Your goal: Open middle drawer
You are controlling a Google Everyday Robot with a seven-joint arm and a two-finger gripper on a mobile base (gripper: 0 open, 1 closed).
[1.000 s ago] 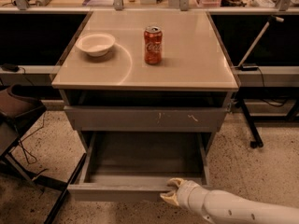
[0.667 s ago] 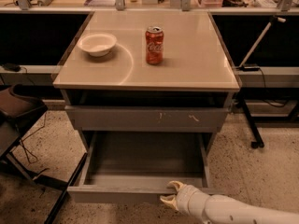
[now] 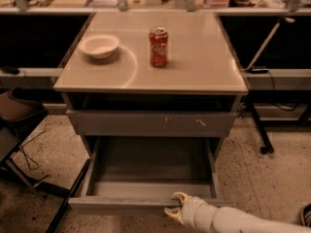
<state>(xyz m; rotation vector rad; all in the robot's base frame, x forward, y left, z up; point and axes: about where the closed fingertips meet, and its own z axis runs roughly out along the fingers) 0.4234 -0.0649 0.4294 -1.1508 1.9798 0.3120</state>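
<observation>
Step in hand: the pull, judged nearly complete. The middle drawer (image 3: pixel 146 166) is drawn well out beneath the scratched drawer front (image 3: pixel 150 124), with its grey interior exposed. The gripper (image 3: pixel 176 204) is placed at the drawer's front edge, right of centre, its fingers set narrowly across the front panel and clamped on it. Release and a clear retreat are judged to come next. A white bowl (image 3: pixel 98 46) is noted toward the middle of the left side of the tabletop (image 3: pixel 204 62) and a cola can (image 3: pixel 159 46) near centre, with speckled floor (image 3: pixel 252 178) below.
</observation>
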